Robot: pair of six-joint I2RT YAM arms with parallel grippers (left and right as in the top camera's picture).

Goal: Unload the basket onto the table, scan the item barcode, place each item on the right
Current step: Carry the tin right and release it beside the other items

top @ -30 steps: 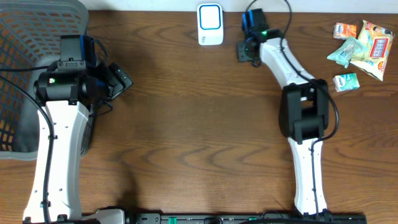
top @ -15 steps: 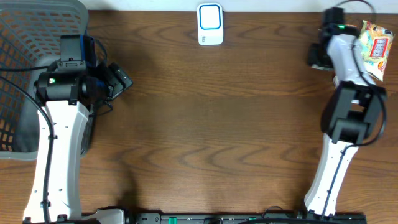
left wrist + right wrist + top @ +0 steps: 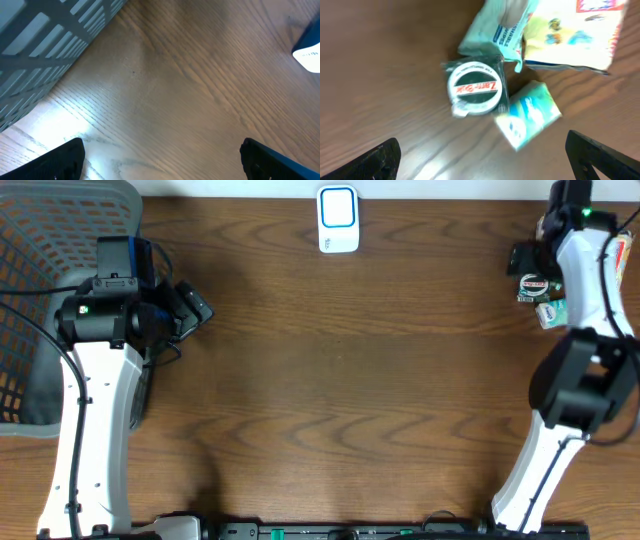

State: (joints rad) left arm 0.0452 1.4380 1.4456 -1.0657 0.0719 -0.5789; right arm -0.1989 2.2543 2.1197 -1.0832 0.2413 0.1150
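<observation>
The right arm [image 3: 590, 270] has been swung away from the scanner [image 3: 338, 218] at the middle of the back edge of the bench [image 3: 320, 380] and is now stretched over the back right corner. The right gripper [image 3: 524, 262] has been opened wide, and nothing is held between its fingers. A square dark packet, not seen among the packets a second ago, is now laid flat there, right against the small teal packet [image 3: 530, 115].

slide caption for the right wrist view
Open right gripper above a square dark packet, a teal packet and snack bags on a wooden table.
</observation>
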